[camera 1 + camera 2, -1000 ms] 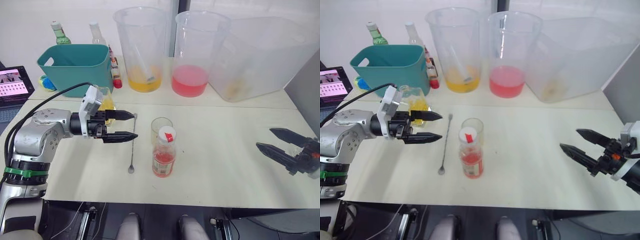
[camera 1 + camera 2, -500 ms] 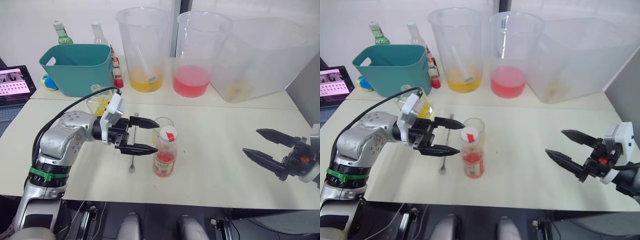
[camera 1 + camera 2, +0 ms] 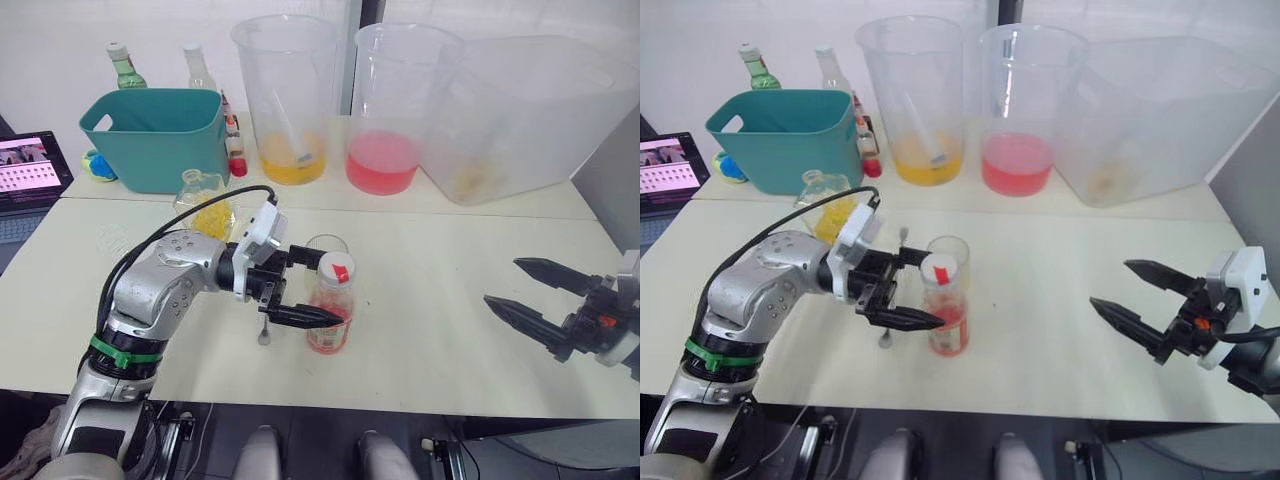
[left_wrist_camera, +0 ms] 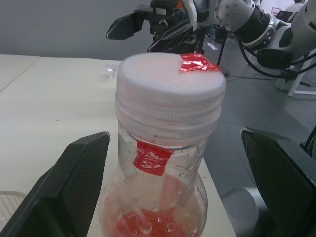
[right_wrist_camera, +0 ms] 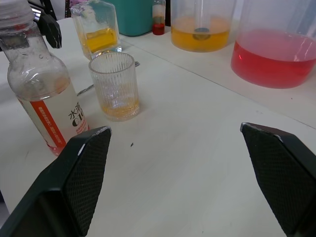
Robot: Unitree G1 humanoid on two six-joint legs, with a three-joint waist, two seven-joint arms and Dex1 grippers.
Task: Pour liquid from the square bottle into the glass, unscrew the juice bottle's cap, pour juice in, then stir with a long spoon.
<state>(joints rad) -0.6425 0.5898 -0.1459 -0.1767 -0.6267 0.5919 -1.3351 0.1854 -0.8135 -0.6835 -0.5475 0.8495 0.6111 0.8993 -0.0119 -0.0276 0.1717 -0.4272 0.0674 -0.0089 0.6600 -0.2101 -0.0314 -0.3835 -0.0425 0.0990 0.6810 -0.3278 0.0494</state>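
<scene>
The slim clear-plastic juice bottle (image 3: 329,312) stands upright on the pale worktop (image 3: 420,300), between the wide-spread fingers of the left pincer (image 3: 308,286), untouched. Its ridged white cap (image 4: 170,85) (red tape patch) is still on. The right wrist view reveals the ribbed glass (image 5: 115,86) holding shallow yellow liquid. The right pincer (image 3: 532,290) gapes wide.

Only readable stuff: juice bottle (image 5: 42,94) label, white with an orange stripe, dark print running sideways (a couple of Chinese characters, first looks like 水, then a big "C"). Rest too small. Laptop screen (image 3: 28,165) text unreadable.
</scene>
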